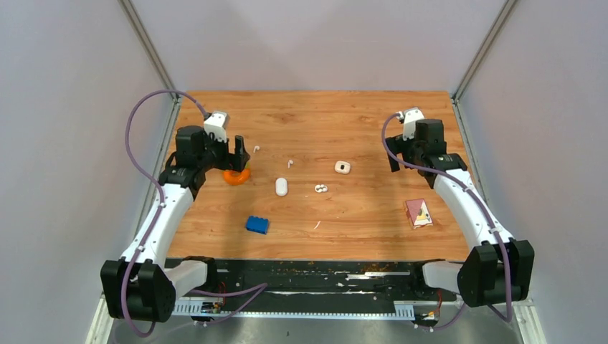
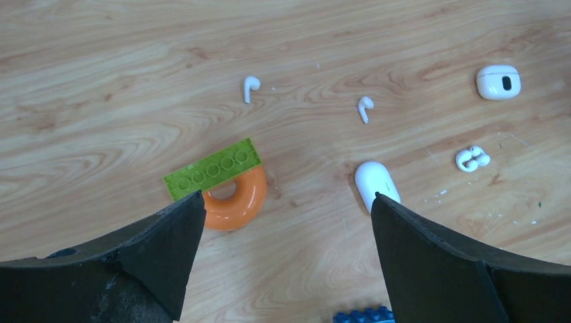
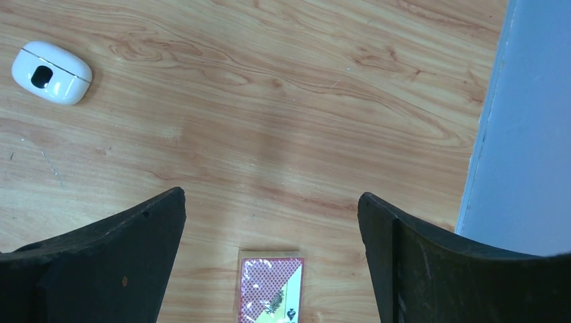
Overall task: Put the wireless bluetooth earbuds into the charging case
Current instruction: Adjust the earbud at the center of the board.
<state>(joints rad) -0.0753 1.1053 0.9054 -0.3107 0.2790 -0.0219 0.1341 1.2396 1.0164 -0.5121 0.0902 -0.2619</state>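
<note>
Left gripper hanging released, empty; two tiny white stemmed plastic earbuds lying ahead of it, white oval plastic charging case sitting just to its right. Right gripper hanging spread, empty.

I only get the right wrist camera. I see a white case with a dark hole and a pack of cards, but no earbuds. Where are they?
Observer: Over on the left side. A left earbud and a middle earbud, both with stems, are lying loose.
Operator: Are there any more?
Observer: Yes, a joined pair of tiny buds lies close to your case.
Operator: Is the other hand holding something?
Observer: No. The left gripper is open and empty, hanging above an orange ring.
</note>
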